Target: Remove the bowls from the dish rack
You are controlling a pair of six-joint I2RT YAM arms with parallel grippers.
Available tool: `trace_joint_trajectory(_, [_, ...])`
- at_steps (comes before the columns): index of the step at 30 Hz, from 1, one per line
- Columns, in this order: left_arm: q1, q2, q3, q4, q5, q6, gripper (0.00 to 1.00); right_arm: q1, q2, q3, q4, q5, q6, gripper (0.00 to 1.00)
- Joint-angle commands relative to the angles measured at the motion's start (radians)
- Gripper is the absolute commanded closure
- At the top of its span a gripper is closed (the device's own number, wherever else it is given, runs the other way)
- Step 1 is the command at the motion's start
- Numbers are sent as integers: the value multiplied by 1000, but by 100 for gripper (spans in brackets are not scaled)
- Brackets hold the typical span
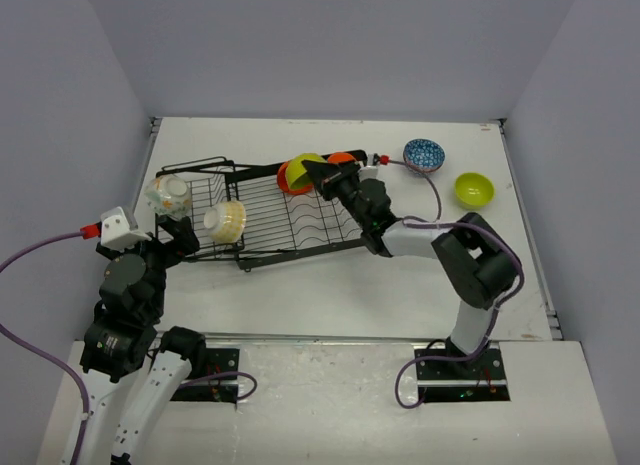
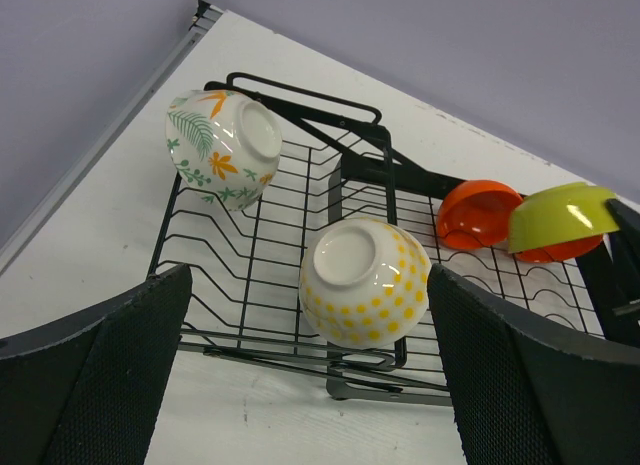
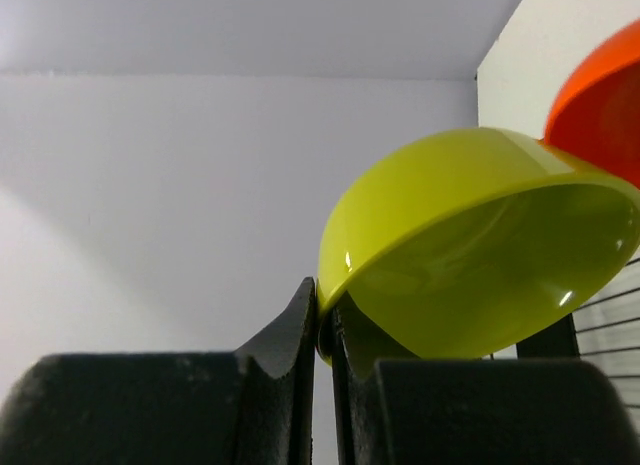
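The right gripper (image 3: 322, 320) is clenched on the rim of a lime green bowl (image 3: 470, 245), one finger inside the lip and one outside, with the bowl tilted so its hollow faces down and toward the wrist camera. In the top view this bowl sits over the far right corner of the dish rack (image 1: 262, 217); whether it touches the wires cannot be told. An orange bowl (image 2: 478, 213) stands on edge just beside it in the rack's slots, and more orange peeks out from under the green one. That is a second bowl. Two more bowls lie at the rack's left end: a floral bowl (image 2: 222, 145), cream with green and orange leaf marks, tipped on its side at the far left corner, and a yellow-dotted bowl (image 2: 365, 280) on its side nearer the front edge, its foot ring facing the left wrist camera. The left gripper (image 1: 178, 237) is released, with its fingers spread wide and holding nothing. It hovers at the rack's near left corner, close to the dotted bowl. Out on the table (image 1: 300, 285), right of the rack, rest a blue patterned bowl (image 1: 424, 155) and a second lime green bowl (image 1: 474, 189), both upright and apart from each other.
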Motion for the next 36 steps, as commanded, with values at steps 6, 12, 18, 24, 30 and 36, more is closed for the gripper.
trace_joint_trajectory(6, [7, -18, 9, 30, -3, 8, 0, -256, -563, 2, -571, -205, -608, 100])
trace_joint_trajectory(12, [7, -7, 7, 33, 14, 11, 0, -342, -549, 370, -1333, 283, -1164, 100])
trace_joint_trajectory(18, [6, 10, 6, 37, 32, 15, 0, -578, -348, 621, -1681, 164, -1254, 100])
trace_joint_trajectory(24, [6, 10, 3, 40, 34, 15, 0, -729, -124, 802, -1788, 139, -1293, 100])
trace_joint_trajectory(30, [6, 34, 3, 51, 65, 25, 0, -772, 65, 976, -1951, 105, -1348, 100])
trace_joint_trajectory(36, [6, 25, 1, 46, 52, 23, 0, -783, 159, 1017, -2030, 99, -1393, 100])
